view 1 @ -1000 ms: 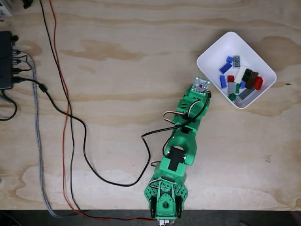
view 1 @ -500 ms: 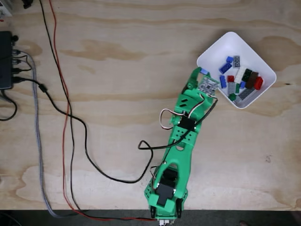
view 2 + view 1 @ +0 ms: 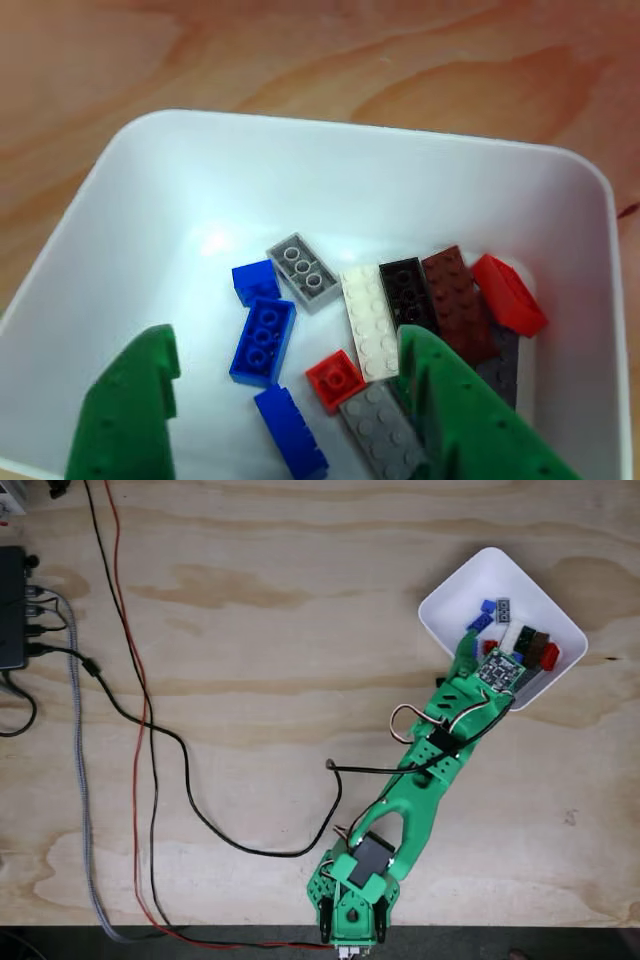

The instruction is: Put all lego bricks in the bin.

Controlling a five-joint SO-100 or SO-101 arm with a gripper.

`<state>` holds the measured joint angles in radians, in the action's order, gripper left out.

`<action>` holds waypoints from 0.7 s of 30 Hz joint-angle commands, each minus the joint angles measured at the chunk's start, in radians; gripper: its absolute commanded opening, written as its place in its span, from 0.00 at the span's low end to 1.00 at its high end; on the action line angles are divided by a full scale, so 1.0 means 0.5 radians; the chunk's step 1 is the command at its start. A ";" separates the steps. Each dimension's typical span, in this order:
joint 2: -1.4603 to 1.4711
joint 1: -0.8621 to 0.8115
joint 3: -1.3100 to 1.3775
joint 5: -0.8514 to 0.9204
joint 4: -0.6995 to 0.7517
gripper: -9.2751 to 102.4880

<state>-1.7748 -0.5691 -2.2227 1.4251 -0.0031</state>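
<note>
Since the lego bricks [image 3: 372,330] are seen lying loose on the floor of the bin [image 3: 180,190], directly below and between the two green fingers [image 3: 130,410], the relation that matters is a vertical one: anything let go from the gripper [image 3: 290,420] would fall straight into the bin. The fingers are spread wide, and nothing is seen between them in the other view, so the gripper is judged to be empty.

Inside the bin, the bricks are bunched toward the side nearest the gripper. A white brick [image 3: 365,322], a black one [image 3: 408,290] and a brown one [image 3: 458,300] lie side by side, their long axes running from the gripper toward the bin's far wall. A red brick [image 3: 510,293] lies tilted beside the brown one, toward the bin's right wall. A small grey plate [image 3: 301,270] and three blue bricks [image 3: 263,340] lie left of the white brick, and a small red square [image 3: 335,380] touches a grey brick [image 3: 382,430] at the near edge.

In the fixed view the bin [image 3: 490,570] sits on the plywood table [image 3: 250,630] with the green arm [image 3: 420,780] stretched out to it, the gripper end over the bin's near corner. No brick is seen on the table outside the bin, so the task is judged to be nearly or fully done. Cables [image 3: 140,730] lie well apart from the bin.
</note>
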 commanded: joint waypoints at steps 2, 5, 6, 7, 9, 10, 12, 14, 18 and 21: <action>-0.476 0.163 0.344 -0.571 0.914 0.34; -0.819 0.491 0.206 -0.758 1.466 0.33; -0.884 0.604 0.138 -0.788 1.623 0.33; -0.902 0.706 0.055 -0.804 1.740 0.33; -0.881 0.810 -0.129 -0.785 1.862 0.32; -0.831 0.819 -0.255 -0.749 1.776 0.31; -0.709 0.724 -0.445 -0.623 1.528 0.31; -0.577 0.574 -0.577 -0.457 1.203 0.31; -0.430 0.337 -0.770 -0.114 0.528 0.31; -0.411 0.301 -0.853 -0.015 0.101 0.30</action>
<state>-1.9773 -0.3896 -2.6400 1.3438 0.3329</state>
